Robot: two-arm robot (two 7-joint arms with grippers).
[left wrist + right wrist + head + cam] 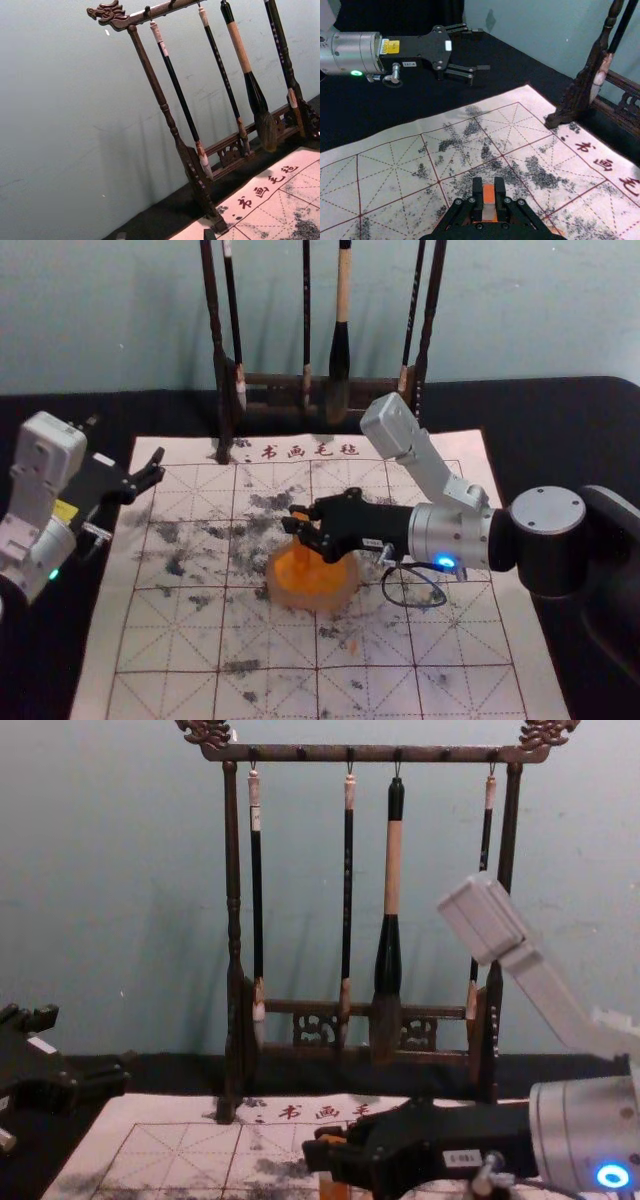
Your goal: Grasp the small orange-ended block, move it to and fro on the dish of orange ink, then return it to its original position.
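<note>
Nearest, the small orange-ended block (489,192) stands about upright, pinched between the fingers of the right gripper (488,197) above the mat. Directly below lies the dish of orange ink (312,602), the block's lower end pointing down at it, though whether they touch I cannot tell; the coming to-and-fro likely calls for sideways travel only. Well apart, the left gripper (482,49) waits spread and empty over the mat's left edge.

Silver wrist cylinder (434,533), blue light (446,561); black right end effector (300,524), round screws (507,200); left arm (350,52): green light (356,73), yellow label (393,46).
</note>
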